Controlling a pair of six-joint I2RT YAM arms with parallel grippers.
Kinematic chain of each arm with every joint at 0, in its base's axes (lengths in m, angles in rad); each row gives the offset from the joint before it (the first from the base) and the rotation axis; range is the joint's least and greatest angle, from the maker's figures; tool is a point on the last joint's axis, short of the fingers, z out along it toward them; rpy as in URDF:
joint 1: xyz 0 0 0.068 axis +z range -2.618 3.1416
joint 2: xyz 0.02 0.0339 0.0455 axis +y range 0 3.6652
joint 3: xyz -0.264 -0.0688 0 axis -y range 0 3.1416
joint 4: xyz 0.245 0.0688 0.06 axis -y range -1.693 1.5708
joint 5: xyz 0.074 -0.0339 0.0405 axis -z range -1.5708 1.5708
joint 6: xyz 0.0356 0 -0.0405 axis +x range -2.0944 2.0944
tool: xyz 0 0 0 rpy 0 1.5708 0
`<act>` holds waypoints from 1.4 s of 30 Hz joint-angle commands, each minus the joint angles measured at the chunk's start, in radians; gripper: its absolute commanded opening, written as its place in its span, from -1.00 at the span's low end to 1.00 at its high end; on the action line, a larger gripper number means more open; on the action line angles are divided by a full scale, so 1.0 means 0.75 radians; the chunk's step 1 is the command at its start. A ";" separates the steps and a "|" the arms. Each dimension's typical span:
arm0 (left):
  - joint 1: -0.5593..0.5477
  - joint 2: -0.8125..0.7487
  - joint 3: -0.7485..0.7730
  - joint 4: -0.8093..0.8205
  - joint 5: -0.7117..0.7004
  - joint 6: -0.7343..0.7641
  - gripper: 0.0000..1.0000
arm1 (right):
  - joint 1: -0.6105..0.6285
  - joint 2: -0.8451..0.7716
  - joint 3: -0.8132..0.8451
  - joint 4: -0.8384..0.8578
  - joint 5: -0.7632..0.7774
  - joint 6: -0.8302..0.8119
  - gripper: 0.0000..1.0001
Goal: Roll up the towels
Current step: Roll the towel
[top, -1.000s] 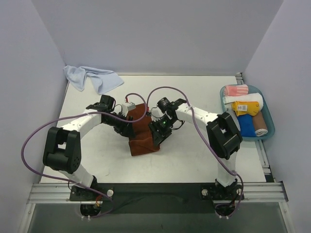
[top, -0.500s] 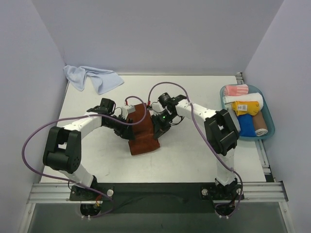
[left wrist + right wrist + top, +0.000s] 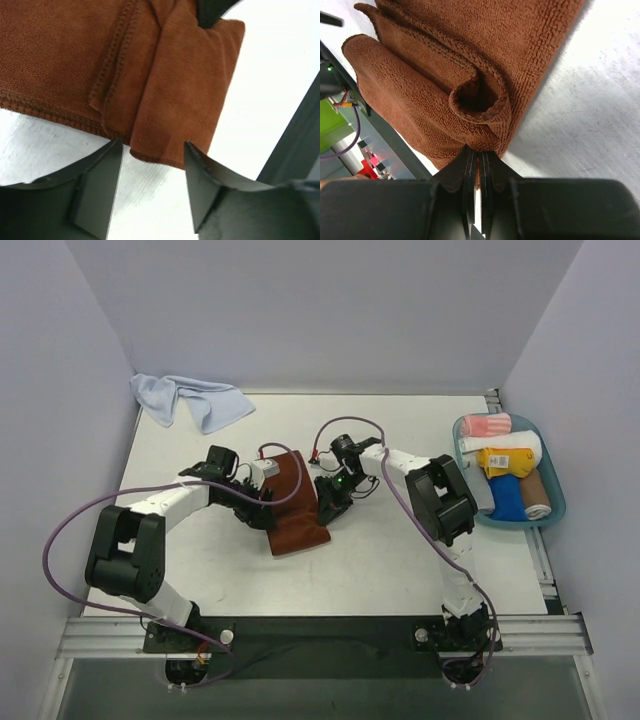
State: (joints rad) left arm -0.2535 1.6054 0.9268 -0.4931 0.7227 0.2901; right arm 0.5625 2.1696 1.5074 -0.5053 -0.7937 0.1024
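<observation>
My right claw (image 3: 479, 155) is pinched fully shut, and the rust-brown towel (image 3: 445, 90) tapers straight into its tips, so I judge it has a thin bite of the edge where the cloth curls over into a loose tube. My left claw (image 3: 152, 150) stands about half open. Its fingers flank the opposite hemmed edge, with the cloth just beyond the tips and nothing gripped.

From overhead, the towel lies mid-bench with its long axis running near to far. It is tilted slightly, with one claw on each long side. Any rolling should therefore travel along that axis, with both claws level.

The light-blue towel (image 3: 190, 400) is crumpled at the far left corner of the bench (image 3: 400, 560), nearer my left arm. In the tray (image 3: 520, 526) on the right, the yellow cloth (image 3: 505, 460) carries a label too small to read.
</observation>
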 commanded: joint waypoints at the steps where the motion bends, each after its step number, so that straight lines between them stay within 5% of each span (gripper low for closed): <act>1: -0.048 -0.191 -0.043 0.085 -0.059 0.102 0.29 | 0.019 0.026 -0.026 -0.018 0.036 0.015 -1.00; 10: -0.535 -0.369 -0.180 0.103 -0.617 0.323 0.47 | 0.040 -0.011 -0.081 -0.009 0.042 0.143 -1.00; 19: -0.748 -0.265 -0.219 0.248 -0.869 0.486 0.38 | 0.027 -0.001 -0.089 -0.011 -0.007 0.234 -1.00; 22: -0.783 -0.230 -0.254 0.271 -0.914 0.529 0.19 | 0.019 -0.011 -0.087 -0.011 -0.024 0.244 -1.00; 27: -0.777 -0.157 -0.276 0.132 -0.806 0.560 -0.53 | -0.014 -0.101 -0.112 -0.007 -0.030 0.191 -0.94; 31: -0.742 -0.104 -0.240 0.020 -0.651 0.554 -0.78 | -0.075 -0.244 -0.159 -0.009 0.009 0.111 -0.59; 42: -0.474 0.205 0.185 -0.557 -0.107 0.726 -0.72 | -0.259 -0.868 -0.324 0.009 0.164 -0.295 0.08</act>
State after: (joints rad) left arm -0.6418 1.6794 1.0176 -0.6674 0.4480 0.7731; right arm 0.3580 1.6310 1.2945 -0.4633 -0.7094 0.0257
